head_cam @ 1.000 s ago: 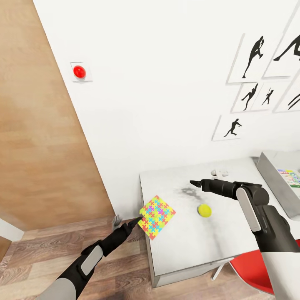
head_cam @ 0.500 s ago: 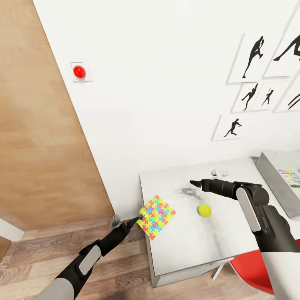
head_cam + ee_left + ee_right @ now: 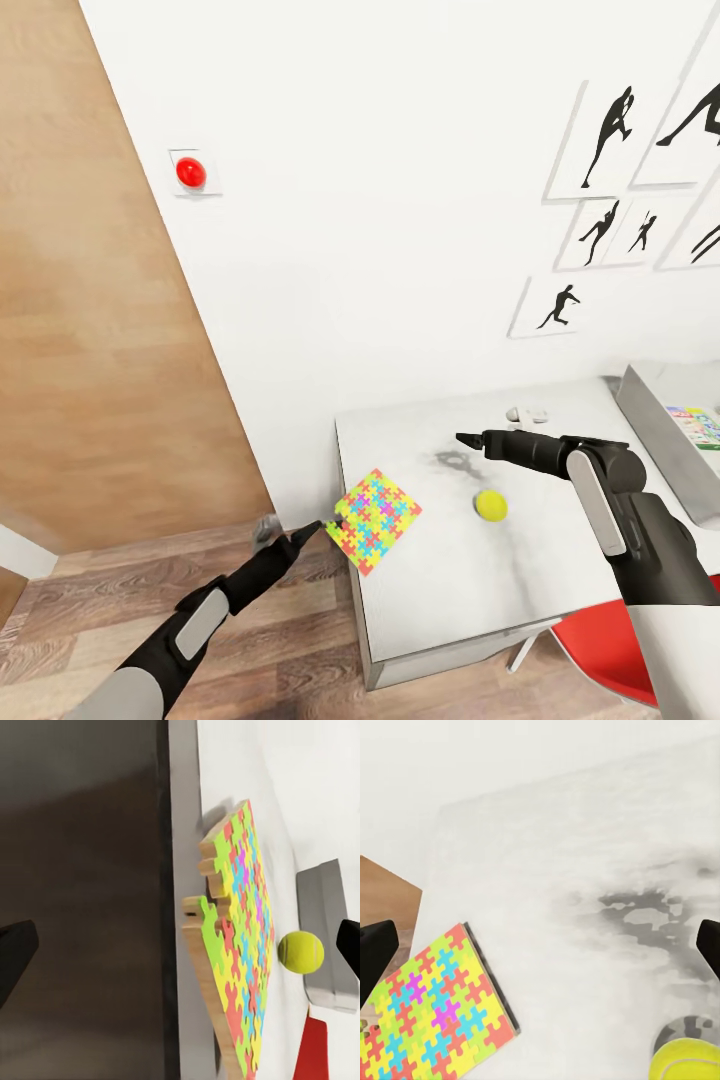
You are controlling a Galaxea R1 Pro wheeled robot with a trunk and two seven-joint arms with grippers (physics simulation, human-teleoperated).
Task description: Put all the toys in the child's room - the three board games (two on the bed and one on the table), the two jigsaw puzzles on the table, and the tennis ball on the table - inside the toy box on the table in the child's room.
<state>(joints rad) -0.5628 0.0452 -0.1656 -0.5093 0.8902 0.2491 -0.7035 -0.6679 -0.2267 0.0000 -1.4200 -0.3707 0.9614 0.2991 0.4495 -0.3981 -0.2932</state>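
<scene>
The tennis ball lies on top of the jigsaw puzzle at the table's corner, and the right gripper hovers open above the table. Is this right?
Not quite. The tennis ball lies on the bare table, apart from the jigsaw puzzle, as the head view shows. The puzzle is at the table's corner, and the right gripper does hover open above the table.

Your table [image 3: 440,580] had a smooth, matt pale-grey top with darker mottled smudges. On its edge nearest the door, the jigsaw puzzle [image 3: 376,520] looked like glossy printed card over a raw wooden edge. Near it, the tennis ball [image 3: 490,505] read as dull and felt-like. The door [image 3: 90,330] and floor [image 3: 280,640] beside the table showed wood grain, and the toy box [image 3: 650,425] was plain matt grey.
</scene>
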